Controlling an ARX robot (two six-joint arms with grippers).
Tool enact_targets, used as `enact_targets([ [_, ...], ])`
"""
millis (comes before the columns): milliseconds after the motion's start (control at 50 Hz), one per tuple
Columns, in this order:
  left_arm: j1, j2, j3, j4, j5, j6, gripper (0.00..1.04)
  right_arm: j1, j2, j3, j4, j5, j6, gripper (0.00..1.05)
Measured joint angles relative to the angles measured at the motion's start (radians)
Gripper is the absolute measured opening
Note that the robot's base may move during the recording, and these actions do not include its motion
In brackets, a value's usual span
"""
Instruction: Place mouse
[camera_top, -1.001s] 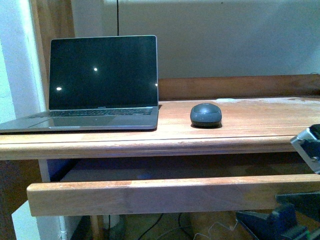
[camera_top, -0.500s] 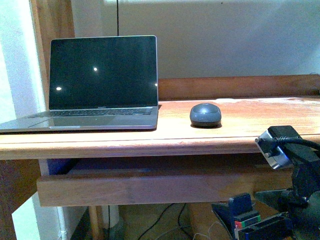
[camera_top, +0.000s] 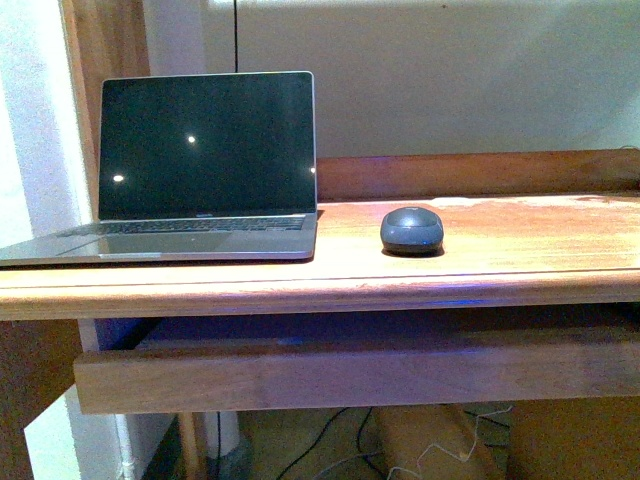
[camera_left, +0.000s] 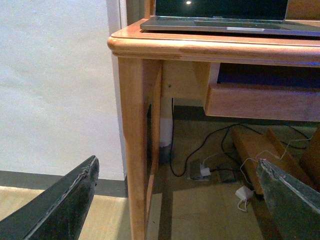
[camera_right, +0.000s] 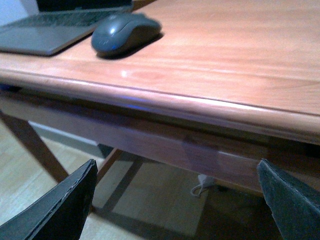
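The dark grey mouse (camera_top: 411, 230) rests on the wooden desk top (camera_top: 520, 250), just right of the open laptop (camera_top: 205, 160). It also shows in the right wrist view (camera_right: 124, 32), beside the laptop's corner (camera_right: 45, 32). Neither gripper shows in the front view. My right gripper (camera_right: 175, 205) is open and empty, below and in front of the desk's front edge (camera_right: 165, 102). My left gripper (camera_left: 177, 200) is open and empty, near desk-top height by the desk's left leg (camera_left: 134, 145).
A keyboard drawer (camera_top: 360, 370) sits under the desk top. Cables and a white adapter (camera_left: 245, 192) lie on the floor under the desk. A white wall (camera_left: 55, 85) stands left of the desk. A raised wooden back rail (camera_top: 480, 172) runs behind the mouse.
My right arm, seen at the front view's lower right before, has dropped out of that view. The drawer front has moved back under the desk. The mouse has not moved.
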Motion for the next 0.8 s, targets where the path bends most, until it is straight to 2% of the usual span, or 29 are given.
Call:
enact_targets([
  [80, 0.000, 0.000, 0.000, 0.000, 0.000, 0.000, 0.97, -0.063, -0.050, -0.007, -0.008, 0.028, 0.034, 0.97],
  [220, 0.000, 0.000, 0.000, 0.000, 0.000, 0.000, 0.97, -0.160, -0.147, -0.060, -0.029, 0.145, 0.098, 0.97],
  [300, 0.000, 0.000, 0.000, 0.000, 0.000, 0.000, 0.97, -0.221, -0.248, -0.137, -0.074, 0.156, 0.122, 0.97],
  [440, 0.000, 0.000, 0.000, 0.000, 0.000, 0.000, 0.97, -0.235, -0.292, -0.160, -0.079, 0.162, 0.130, 0.97],
  [500, 0.000, 0.000, 0.000, 0.000, 0.000, 0.000, 0.97, -0.209, -0.314, -0.193, 0.007, 0.284, 0.079, 0.87],
  [561, 0.000, 0.000, 0.000, 0.000, 0.000, 0.000, 0.97, -0.190, -0.332, -0.222, 0.035, 0.347, 0.051, 0.80],
  [601, 0.000, 0.000, 0.000, 0.000, 0.000, 0.000, 0.97, -0.175, -0.343, -0.245, 0.040, 0.366, 0.039, 0.75],
  [801, 0.000, 0.000, 0.000, 0.000, 0.000, 0.000, 0.97, -0.080, -0.471, -0.370, 0.036, 0.461, 0.001, 0.31],
])
